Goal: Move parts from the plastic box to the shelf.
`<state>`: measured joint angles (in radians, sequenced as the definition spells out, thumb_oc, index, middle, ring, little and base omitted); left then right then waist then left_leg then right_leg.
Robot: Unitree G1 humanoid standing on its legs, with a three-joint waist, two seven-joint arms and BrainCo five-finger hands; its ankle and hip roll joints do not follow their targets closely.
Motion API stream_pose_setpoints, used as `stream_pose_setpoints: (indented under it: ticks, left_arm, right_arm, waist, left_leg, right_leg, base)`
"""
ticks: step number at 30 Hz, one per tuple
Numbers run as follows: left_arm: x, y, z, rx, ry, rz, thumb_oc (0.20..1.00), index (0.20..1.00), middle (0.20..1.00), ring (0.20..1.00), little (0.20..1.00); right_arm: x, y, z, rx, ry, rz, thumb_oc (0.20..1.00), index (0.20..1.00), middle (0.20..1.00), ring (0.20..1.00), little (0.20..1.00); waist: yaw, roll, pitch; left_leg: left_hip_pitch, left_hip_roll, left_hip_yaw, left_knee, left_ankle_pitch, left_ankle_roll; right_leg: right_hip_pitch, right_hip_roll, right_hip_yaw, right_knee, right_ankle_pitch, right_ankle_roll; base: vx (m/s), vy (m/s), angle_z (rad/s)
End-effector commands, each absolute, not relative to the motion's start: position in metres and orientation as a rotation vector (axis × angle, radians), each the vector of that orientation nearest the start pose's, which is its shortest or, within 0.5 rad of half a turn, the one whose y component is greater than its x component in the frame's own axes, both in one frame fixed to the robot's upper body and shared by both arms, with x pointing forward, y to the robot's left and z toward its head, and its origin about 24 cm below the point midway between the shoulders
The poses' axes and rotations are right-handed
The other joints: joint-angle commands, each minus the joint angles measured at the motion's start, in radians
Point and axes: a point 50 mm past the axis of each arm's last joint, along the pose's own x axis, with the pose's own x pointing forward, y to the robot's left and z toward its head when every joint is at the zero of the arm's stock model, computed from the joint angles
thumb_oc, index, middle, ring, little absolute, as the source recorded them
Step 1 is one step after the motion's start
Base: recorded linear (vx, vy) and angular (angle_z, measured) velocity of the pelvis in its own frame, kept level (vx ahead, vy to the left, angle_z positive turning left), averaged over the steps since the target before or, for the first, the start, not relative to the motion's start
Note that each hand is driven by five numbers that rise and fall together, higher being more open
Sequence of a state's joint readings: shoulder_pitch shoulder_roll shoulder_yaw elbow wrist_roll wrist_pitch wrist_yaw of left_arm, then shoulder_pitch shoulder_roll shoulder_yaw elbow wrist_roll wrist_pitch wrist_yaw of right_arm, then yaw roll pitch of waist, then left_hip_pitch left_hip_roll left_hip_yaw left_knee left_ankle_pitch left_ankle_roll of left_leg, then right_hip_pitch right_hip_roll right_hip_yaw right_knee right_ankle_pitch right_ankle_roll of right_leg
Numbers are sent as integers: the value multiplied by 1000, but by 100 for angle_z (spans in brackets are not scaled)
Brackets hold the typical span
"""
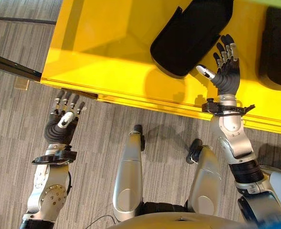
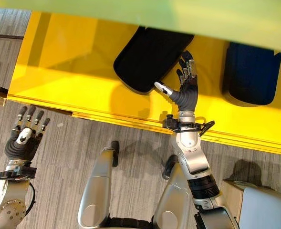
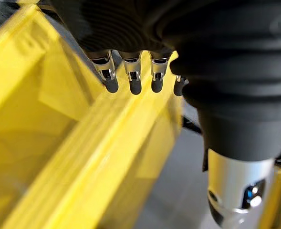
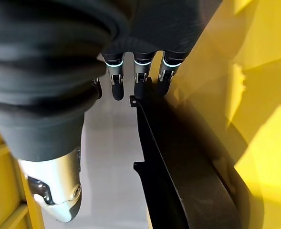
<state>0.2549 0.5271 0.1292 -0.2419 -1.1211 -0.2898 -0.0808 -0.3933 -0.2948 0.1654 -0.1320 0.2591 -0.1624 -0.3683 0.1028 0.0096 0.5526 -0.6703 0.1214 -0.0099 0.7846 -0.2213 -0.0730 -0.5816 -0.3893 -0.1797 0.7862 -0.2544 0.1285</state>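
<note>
The right hand reaches over the front lip of the yellow shelf, its fingers spread and nearly straight beside the edge of a black part that lies slanted on the shelf. The thumb is held well out to the side, so the hand reads as wide and holding nothing. That posture fits the likely step: letting go of the part after laying it down. In the right wrist view the fingertips hang just at the thin rim of the black part, very close, though whether they touch it cannot be told. A second dark part sits farther along the shelf on the robot's right, well apart from the hand — probably one from an earlier trip. The left hand moves over the grey carpeted floor just outside the shelf's front edge, fingers relaxed and straight, empty. The left wrist view shows its fingertips above the yellow front edge. Both parts are on the shelf, so the transfer looks under way. No writing, label or brand can be read on the shelf or the parts.
</note>
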Motion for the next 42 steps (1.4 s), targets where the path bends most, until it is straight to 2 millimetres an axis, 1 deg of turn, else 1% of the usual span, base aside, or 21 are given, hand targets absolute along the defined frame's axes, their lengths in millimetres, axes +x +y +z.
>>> stream_pose_setpoints:
  ticks: [1,2,4,5,8,9,10,11,16,18,19,20,24,26,31,32,34,39,40,41,42]
  left_arm:
    - [190,272,141,-552,-545,14,1000,1000,1000,1000,1000]
    - [190,271,147,-548,-581,1,1000,1000,1000,1000,1000]
    - [191,265,165,-577,-683,-44,1000,1000,1000,1000,1000]
    - [191,265,165,-577,-683,-44,1000,1000,1000,1000,1000]
    - [196,257,176,-609,-738,-104,1000,1000,1000,1000,1000]
    - [197,255,182,-601,-759,-124,1000,1000,1000,1000,1000]
    - [198,252,193,-583,-808,-151,1000,1000,1000,1000,1000]
    - [198,252,193,-583,-808,-151,1000,1000,1000,1000,1000]
    - [203,244,220,-554,-923,-208,1000,1000,1000,1000,1000]
    - [204,242,223,-550,-933,-218,1000,1000,1000,1000,1000]
    - [211,236,225,-554,-919,-225,1000,1000,1000,1000,1000]
    - [214,234,229,-533,-920,-231,1000,1000,1000,1000,1000]
    - [223,231,242,-461,-941,-245,1000,1000,1000,1000,1000]
    - [225,231,244,-451,-947,-241,1000,1000,1000,1000,1000]
    - [244,225,245,-430,-942,-172,1000,1000,1000,1000,1000]
    - [244,224,245,-430,-942,-172,1000,1000,1000,1000,1000]
    - [255,223,243,-406,-924,-118,1000,1000,1000,1000,1000]
    - [267,223,243,-377,-906,-52,1000,1000,1000,1000,1000]
    - [270,224,240,-382,-895,-27,1000,1000,1000,1000,1000]
    - [278,225,236,-412,-869,19,1000,1000,1000,1000,1000]
    - [278,225,237,-412,-870,19,1000,1000,1000,1000,1000]
  right_arm:
    - [288,-152,205,76,-738,-64,1000,1000,1000,1000,1000]
    - [288,-152,205,79,-740,-61,1000,1000,1000,1000,1000]
    - [289,-150,205,87,-735,-46,1000,1000,1000,1000,1000]
    - [289,-150,205,87,-735,-45,1000,1000,1000,1000,1000]
    - [290,-147,203,95,-719,-23,1000,1000,1000,1000,1000]
    - [291,-146,203,97,-716,-15,1000,1000,1000,1000,1000]
    - [291,-143,203,104,-712,1,1000,1000,1000,1000,1000]
    - [291,-143,203,104,-712,1,1000,1000,1000,1000,1000]
    - [294,-137,197,137,-677,37,1000,1000,1000,1000,1000]
    - [294,-136,196,144,-670,40,1000,1000,1000,1000,1000]
    - [295,-131,194,147,-657,65,1000,1000,1000,1000,1000]
    - [296,-131,194,149,-651,67,1000,1000,1000,1000,1000]
    - [296,-128,193,160,-638,87,1000,1000,1000,1000,1000]
    - [296,-127,192,166,-636,88,1000,1000,1000,1000,1000]
    - [296,-123,192,200,-627,97,1000,1000,1000,1000,1000]
    - [296,-124,192,200,-628,96,1000,1000,1000,1000,1000]
    - [296,-121,193,220,-629,95,1000,1000,1000,1000,1000]
    - [296,-118,196,238,-637,100,1000,1000,1000,1000,1000]
    - [296,-117,197,241,-641,99,1000,1000,1000,1000,1000]
    - [297,-115,198,256,-641,98,1000,1000,1000,1000,1000]
    - [297,-115,198,256,-641,98,1000,1000,1000,1000,1000]
  waist:
    - [7,34,-59]
    - [6,34,-59]
    - [3,32,-57]
    - [3,32,-57]
    - [-2,28,-56]
    - [-4,28,-57]
    - [-8,26,-58]
    - [-8,26,-58]
    - [-24,19,-62]
    - [-27,17,-61]
    - [-38,13,-60]
    - [-40,10,-62]
    - [-59,2,-64]
    - [-61,0,-66]
    - [-84,-9,-69]
    - [-84,-9,-69]
    - [-95,-14,-70]
    - [-106,-20,-74]
    - [-108,-21,-75]
    - [-113,-24,-77]
    - [-113,-23,-77]
  left_leg:
    - [22,22,-39,-24,-23,3]
    - [11,20,-39,-31,1,7]
    - [10,20,-38,-28,-1,5]
    - [10,20,-38,-28,-1,5]
    - [11,20,-35,-28,-2,5]
    - [11,19,-35,-27,-2,5]
    - [11,20,-34,-28,-2,4]
    - [11,19,-34,-28,-2,4]
    - [11,21,-30,-25,0,1]
    - [10,21,-30,-25,0,1]
    - [9,23,-28,-22,0,1]
    - [21,26,-28,-16,-25,-6]
    - [19,30,-26,-8,-28,-7]
    - [18,30,-26,-6,-29,-7]
    - [18,36,-20,-1,-31,-8]
    - [18,36,-20,-1,-31,-8]
    - [17,39,-17,2,-34,-8]
    - [18,43,-14,5,-36,-9]
    - [17,44,-14,5,-37,-9]
    - [15,46,-12,6,-37,-9]
    - [15,46,-12,6,-37,-9]
  right_leg:
    - [47,-2,-7,6,-41,-5]
    - [34,-1,-6,0,-22,-13]
    - [32,-1,-3,3,-22,-15]
    - [32,-1,-3,3,-22,-15]
    - [30,0,-1,1,-22,-15]
    - [29,0,0,2,-23,-16]
    - [29,0,2,2,-23,-17]
    - [29,0,2,2,-23,-17]
    - [26,0,4,-1,-19,-17]
    - [25,1,5,-2,-18,-17]
    - [25,1,7,1,-19,-18]
    - [34,2,11,7,-40,-10]
    - [29,4,18,11,-40,-11]
    - [29,5,18,11,-39,-11]
    - [22,8,26,13,-38,-10]
    - [22,8,26,13,-38,-10]
    - [17,11,31,15,-38,-10]
    - [14,14,36,14,-38,-10]
    - [13,14,37,14,-38,-10]
    - [10,15,39,16,-39,-10]
    - [9,15,39,16,-39,-10]
  base:
    - [-62,17,0]
    - [0,0,0]
    - [-35,6,1]
    - [0,0,0]
    - [0,0,0]
    - [0,0,0]
    - [0,0,0]
    - [0,0,0]
    - [0,0,0]
    - [0,0,0]
    - [64,5,0]
    - [61,9,-3]
    - [12,9,-5]
    - [0,0,0]
    - [3,14,-4]
    - [0,10,-3]
    - [1,14,-5]
    - [11,13,-7]
    - [19,16,-7]
    - [15,12,-3]
    - [16,12,-6]
